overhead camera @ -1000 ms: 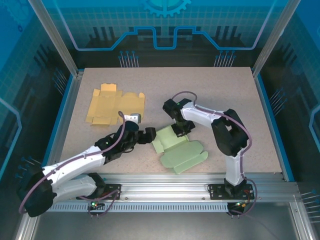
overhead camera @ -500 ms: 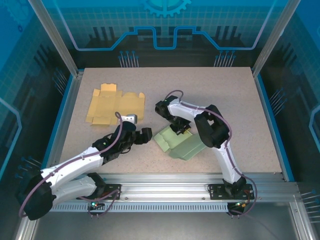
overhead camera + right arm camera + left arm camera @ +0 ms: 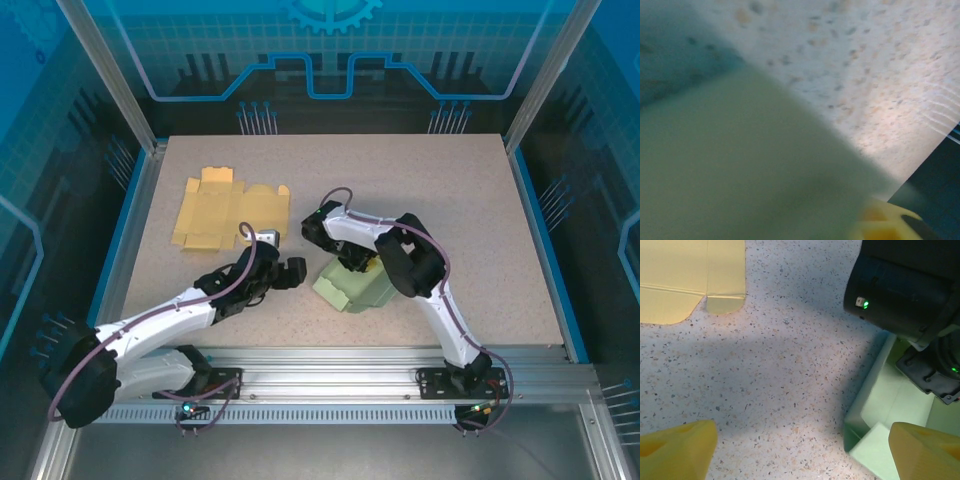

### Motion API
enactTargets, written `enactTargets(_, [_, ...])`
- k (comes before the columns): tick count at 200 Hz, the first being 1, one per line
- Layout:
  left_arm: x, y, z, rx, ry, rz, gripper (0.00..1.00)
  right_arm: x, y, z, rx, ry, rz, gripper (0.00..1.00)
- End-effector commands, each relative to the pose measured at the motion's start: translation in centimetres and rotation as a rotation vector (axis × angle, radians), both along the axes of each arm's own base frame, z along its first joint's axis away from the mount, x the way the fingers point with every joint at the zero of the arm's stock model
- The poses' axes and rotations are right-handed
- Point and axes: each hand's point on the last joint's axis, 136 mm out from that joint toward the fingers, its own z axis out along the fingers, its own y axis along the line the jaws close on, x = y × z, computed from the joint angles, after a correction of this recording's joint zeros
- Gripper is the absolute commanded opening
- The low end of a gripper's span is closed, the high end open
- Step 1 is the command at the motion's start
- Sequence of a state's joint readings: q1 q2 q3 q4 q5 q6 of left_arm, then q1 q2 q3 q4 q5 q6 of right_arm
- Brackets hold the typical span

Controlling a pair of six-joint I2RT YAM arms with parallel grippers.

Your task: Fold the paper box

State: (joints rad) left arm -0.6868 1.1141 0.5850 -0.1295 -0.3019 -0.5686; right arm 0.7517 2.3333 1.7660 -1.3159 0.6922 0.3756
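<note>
Waiting wide open just left of the green paper box with left pincer; sitting atop box with nearer right pincer, grip untellable.

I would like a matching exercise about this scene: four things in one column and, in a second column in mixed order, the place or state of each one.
Column one:
1. green paper box
2. yellow cardboard sheet
3. left gripper
4. right gripper

Column two:
A. lies flat and unfolded, on the far left part of the table
B. open, over bare table top
C. partly folded, with a wall standing up
D. reaches down to the green paper box

Pairs: 1-C; 2-A; 3-B; 4-D
</note>
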Motion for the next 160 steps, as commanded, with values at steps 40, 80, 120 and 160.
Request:
enactTargets(40, [1.2,1.1,0.7,0.042,-0.021,0.021,0.90,1.9,4.0,2.7,0.256,-0.119,0.017,0.63])
enactTargets(80, [1.4,1.7,-0.3,0.061,0.003,0.025,0.85,1.6,4.6,5.2,0.268,-0.127,0.054,0.71])
enactTargets(120, [1.9,2.5,-2.2,0.111,0.057,0.029,0.75,0.9,5.9,9.9,0.374,-0.170,0.089,0.74])
enactTargets(160, [2.7,0.9,-4.1,0.132,0.113,-0.039,0.66,-0.9,5.9,16.8,0.538,-0.277,0.088,1.00])
